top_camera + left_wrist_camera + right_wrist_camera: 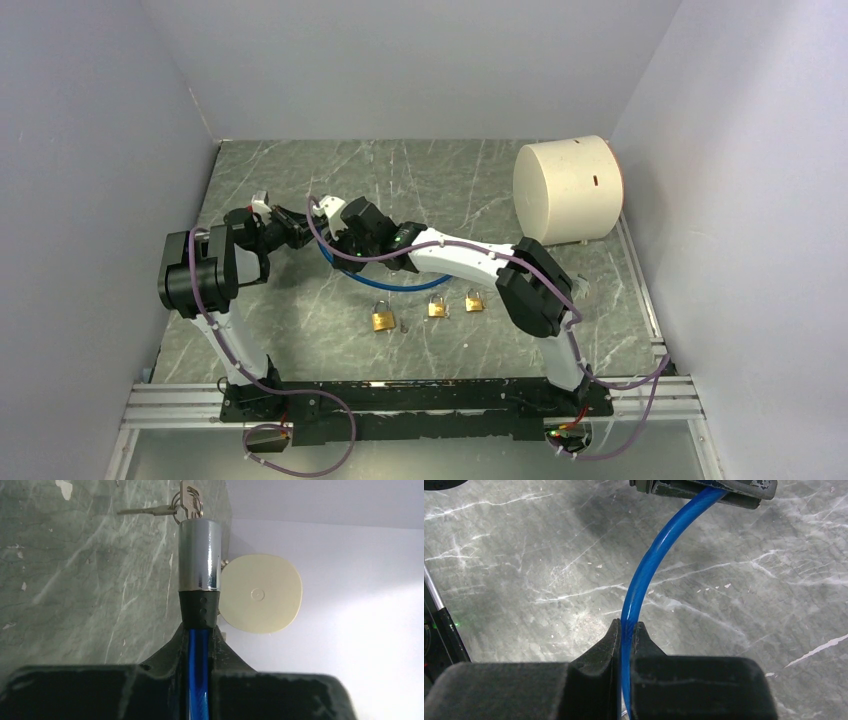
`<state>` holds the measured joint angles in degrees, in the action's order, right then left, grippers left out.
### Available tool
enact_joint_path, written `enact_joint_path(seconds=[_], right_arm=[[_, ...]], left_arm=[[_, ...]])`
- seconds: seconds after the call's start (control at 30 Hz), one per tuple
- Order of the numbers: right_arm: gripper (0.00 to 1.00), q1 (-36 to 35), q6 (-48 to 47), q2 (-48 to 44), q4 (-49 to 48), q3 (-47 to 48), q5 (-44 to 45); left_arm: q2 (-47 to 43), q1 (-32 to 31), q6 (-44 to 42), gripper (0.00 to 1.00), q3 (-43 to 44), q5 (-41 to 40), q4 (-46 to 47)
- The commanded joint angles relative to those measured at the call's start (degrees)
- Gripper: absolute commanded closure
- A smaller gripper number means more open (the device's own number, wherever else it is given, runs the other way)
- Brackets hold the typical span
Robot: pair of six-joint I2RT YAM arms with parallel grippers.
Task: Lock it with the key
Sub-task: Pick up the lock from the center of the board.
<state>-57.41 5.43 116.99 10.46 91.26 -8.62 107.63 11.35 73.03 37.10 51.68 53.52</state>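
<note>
Left gripper (199, 632): fingers pressed in on both sides of the blue cable (198, 680), clamped right under the black collar (199, 609) of the lock barrel.
Lock barrel (200, 555): shiny chrome, standing straight out past the left fingertips, held off the table.
Keys (187, 497): one sits at the far end of the barrel, and a second key hangs off the ring, pointing out sideways. How deep the first one sits in the barrel, I can't tell.
Right gripper (626, 630): closed tight on the same blue cable, further along its length.
Cable run: from the right wrist view it curves up and away in an arc, straight into the left gripper at the top of the view.
Where it all is: in the top view both grippers meet left of centre at the back of the table (300, 330), nearly nose to nose, with a blue loop sagging below the right arm.
Padlocks (437, 308): three small brass ones in a loose row on the table, near the front and well apart from the grippers.
White drum (567, 190): lying on its side at the back right corner, close to the wall.
</note>
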Motion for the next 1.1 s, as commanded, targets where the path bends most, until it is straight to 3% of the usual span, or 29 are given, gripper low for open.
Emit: enact_joint_path(seconds=[0.0, 0.13, 0.33, 0.5, 0.63, 0.73, 1.07], right_arm=[[1.00, -0.34, 0.76, -4.06, -1.72, 0.07, -0.37], [0.80, -0.04, 5.44, -5.49, -1.80, -1.20, 2.89], [0.60, 3.81, 12.57, -11.91, -6.04, -7.78, -0.01], [0.53, 8.33, 18.60, -20.03, -5.78, -15.06, 3.23], [0.43, 10.74, 26.03, -25.68, 0.57, -21.10, 16.61], [0.37, 12.96, 32.53, -28.62, 4.67, -26.18, 20.56], [0.34, 17.50, 49.08, -30.76, -4.55, -40.63, 10.15]], left_arm=[[-0.61, -0.12, -0.66, 0.97, 1.81, 0.87, 5.07], [-2.75, -0.08, -1.85, 0.97, 2.07, 1.81, 4.23], [-10.26, -0.09, -5.65, 0.97, 3.19, -1.68, -5.04], [-16.27, -0.30, -4.43, 0.97, 6.66, -4.84, -15.39], [-20.62, -0.53, -4.73, 0.97, 10.35, -6.26, -24.01], [-23.66, -0.89, -7.29, 0.97, 13.08, -7.45, -31.53], [-31.04, -4.13, -7.19, 0.97, 14.36, -12.33, -38.43]])
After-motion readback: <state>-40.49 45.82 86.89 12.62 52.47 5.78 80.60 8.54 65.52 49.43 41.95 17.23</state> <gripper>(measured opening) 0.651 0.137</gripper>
